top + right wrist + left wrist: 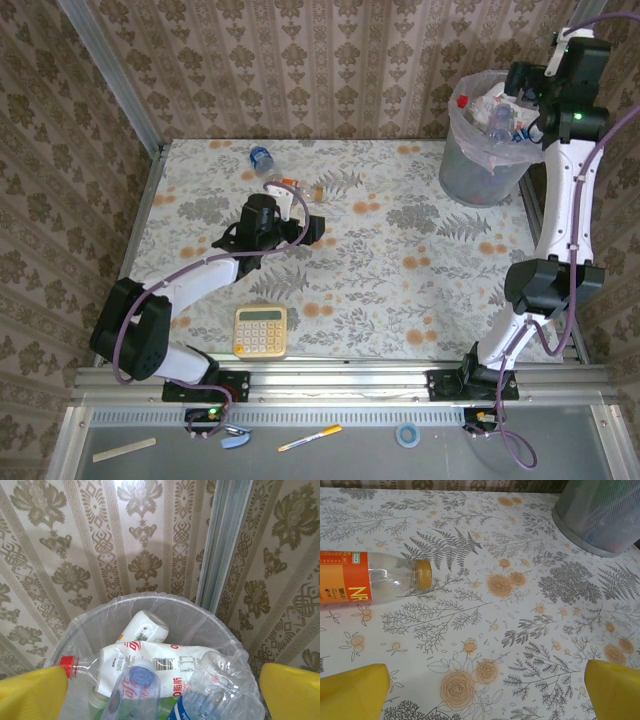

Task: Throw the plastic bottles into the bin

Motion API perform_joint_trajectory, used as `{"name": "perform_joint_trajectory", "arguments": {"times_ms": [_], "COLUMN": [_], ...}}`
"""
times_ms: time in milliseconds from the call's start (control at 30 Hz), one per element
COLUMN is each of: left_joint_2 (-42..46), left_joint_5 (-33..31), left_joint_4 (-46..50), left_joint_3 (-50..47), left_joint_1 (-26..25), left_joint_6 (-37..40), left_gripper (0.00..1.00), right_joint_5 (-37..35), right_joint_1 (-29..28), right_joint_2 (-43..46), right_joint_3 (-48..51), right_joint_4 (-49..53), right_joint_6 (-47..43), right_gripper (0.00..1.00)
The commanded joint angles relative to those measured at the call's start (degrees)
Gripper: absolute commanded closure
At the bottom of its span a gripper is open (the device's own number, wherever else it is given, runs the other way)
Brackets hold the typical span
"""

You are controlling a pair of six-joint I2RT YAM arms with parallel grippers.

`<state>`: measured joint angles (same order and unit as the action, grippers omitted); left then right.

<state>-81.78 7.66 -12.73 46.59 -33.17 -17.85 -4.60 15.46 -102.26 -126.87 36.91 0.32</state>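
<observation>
Right gripper [165, 690] held spread, empty, above bin [210, 622], lower frame; left gripper [485, 690] held wide, ready for orange-labelled bottle [370, 577], upper left.

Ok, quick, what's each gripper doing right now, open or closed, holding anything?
Left gripper: open, empty, near the orange-labelled bottle.
Right gripper: open, empty, above the bin.
</observation>
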Motion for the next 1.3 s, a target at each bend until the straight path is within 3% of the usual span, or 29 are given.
{"name": "perform_joint_trajectory", "arguments": {"times_ms": [0, 500, 767, 1267], "left_joint_2": [-0.6, -2.5, -8.2, -17.7], "left_joint_5": [0.4, -6.4, -8.1, -12.6], "left_joint_4": [1.1, 12.4, 19.1, 25.0], "left_joint_3": [1.7, 6.0, 11.0, 21.5], "left_joint_1": [0.3, 2.7, 6.3, 8.3], "left_joint_6": [-1.7, -7.0, -17.0, -22.8], "left_gripper": [0.0, 0.0, 0.0, 0.0], "right_joint_5": [2.9, 10.1, 14.7, 23.0], "right_joint_1": [0.3, 0.3, 0.3, -1.3], "right_joint_2": [2.7, 6.8, 9.3, 18.2], "right_joint_3": [1.0, 4.6, 6.1, 16.9], "right_joint_4": [0.0, -0.2, 0.3, 0.2], "right_joint_6": [2.2, 3.7, 4.7, 7.2], "right_gripper": [0.0, 0.0, 0.0, 0.0]}}
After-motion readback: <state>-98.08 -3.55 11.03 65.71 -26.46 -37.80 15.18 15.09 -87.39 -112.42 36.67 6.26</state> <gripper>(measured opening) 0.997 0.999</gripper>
